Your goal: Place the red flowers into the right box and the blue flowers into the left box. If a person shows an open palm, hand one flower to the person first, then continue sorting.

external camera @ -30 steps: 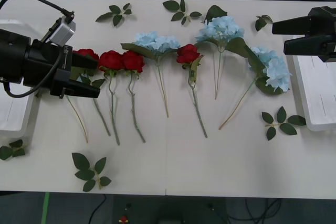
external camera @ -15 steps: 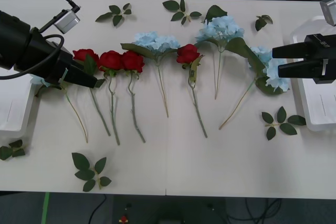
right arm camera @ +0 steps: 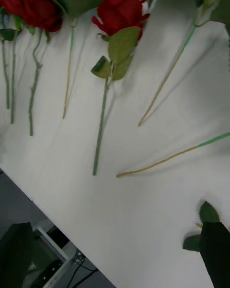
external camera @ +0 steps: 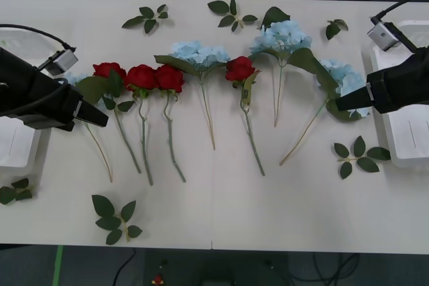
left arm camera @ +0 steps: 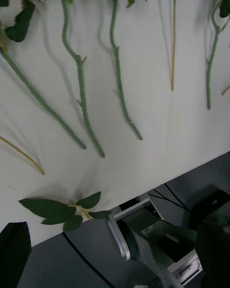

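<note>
At the far left of the front view I see the shallow white plastic left box [external camera: 15, 144], mostly under my left gripper [external camera: 100, 117], its black fingers apart above the table edge. Just beside its tip lies a pale-blue hydrangea cluster [external camera: 75, 80], thin stem running down-frame; the deep-red artificial roses [external camera: 141, 77] follow rightward. At the right, my right gripper [external camera: 343, 104], fingers apart, is well above another blue hydrangea [external camera: 350, 85], stem slanting down-left. The white right box [external camera: 409, 132] sits behind it.

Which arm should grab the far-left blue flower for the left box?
Left. The left gripper sits open beside that blue flower, next to the left box; the right gripper is across the table.
</note>
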Action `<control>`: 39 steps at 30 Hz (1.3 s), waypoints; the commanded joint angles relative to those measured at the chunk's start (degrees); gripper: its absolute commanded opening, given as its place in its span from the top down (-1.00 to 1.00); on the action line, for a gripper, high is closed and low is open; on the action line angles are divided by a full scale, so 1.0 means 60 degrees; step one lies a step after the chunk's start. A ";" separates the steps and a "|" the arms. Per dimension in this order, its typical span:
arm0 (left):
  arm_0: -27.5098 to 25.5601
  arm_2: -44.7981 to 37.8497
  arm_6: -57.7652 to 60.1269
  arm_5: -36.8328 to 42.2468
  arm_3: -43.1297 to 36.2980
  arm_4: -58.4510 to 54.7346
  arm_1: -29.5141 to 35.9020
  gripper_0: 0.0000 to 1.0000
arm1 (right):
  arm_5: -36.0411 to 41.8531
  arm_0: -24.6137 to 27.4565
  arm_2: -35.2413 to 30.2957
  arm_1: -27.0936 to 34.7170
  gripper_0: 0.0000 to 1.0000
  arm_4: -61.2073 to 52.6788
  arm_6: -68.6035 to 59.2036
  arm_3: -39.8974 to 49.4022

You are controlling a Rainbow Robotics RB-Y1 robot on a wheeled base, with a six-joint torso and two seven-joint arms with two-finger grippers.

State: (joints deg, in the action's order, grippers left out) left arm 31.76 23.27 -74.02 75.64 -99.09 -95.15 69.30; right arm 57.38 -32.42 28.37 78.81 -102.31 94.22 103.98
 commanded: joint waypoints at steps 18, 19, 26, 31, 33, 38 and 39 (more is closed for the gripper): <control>0.0142 0.1366 0.0339 -0.1606 0.2204 0.1181 -0.0153 -1.00 | 0.2581 -0.0501 0.0062 -0.2896 -1.00 0.5699 -0.7589 -0.0558; 0.0156 0.1366 0.0603 -0.1606 0.2350 0.1239 -0.0270 -1.00 | 0.2566 -0.0545 0.0062 -0.3013 -1.00 0.5743 -0.7852 -0.0749; 0.0156 0.1366 0.2112 -0.1913 0.2482 0.2104 -0.0885 -1.00 | 0.2053 -0.1160 0.0912 -0.3526 -1.00 0.6739 -0.8790 -0.1671; 0.0156 0.1380 0.3122 -0.2060 0.2482 0.3114 -0.1398 -1.00 | 0.1511 -0.1775 0.1805 -0.4287 -1.00 0.8130 -0.9566 -0.2653; 0.0156 0.1424 0.3371 -0.2119 0.2482 0.3437 -0.1515 -1.00 | 0.1262 -0.1848 0.1835 -0.4551 -1.00 0.8218 -0.9581 -0.3078; 0.0303 0.2230 0.4148 -0.3041 0.2526 0.4037 -0.1618 -1.00 | 0.0691 -0.2053 0.1864 -0.5064 -1.00 0.8350 -0.9581 -0.4103; 0.0376 0.2406 0.4236 -0.3188 0.2541 0.4096 -0.1618 -1.00 | 0.0647 -0.2097 0.1879 -0.5122 -1.00 0.8379 -0.9595 -0.4220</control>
State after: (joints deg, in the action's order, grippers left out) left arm 31.77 32.98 -53.68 59.72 -83.95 -72.10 59.86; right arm 62.28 -42.05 40.14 50.20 -52.98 37.36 80.97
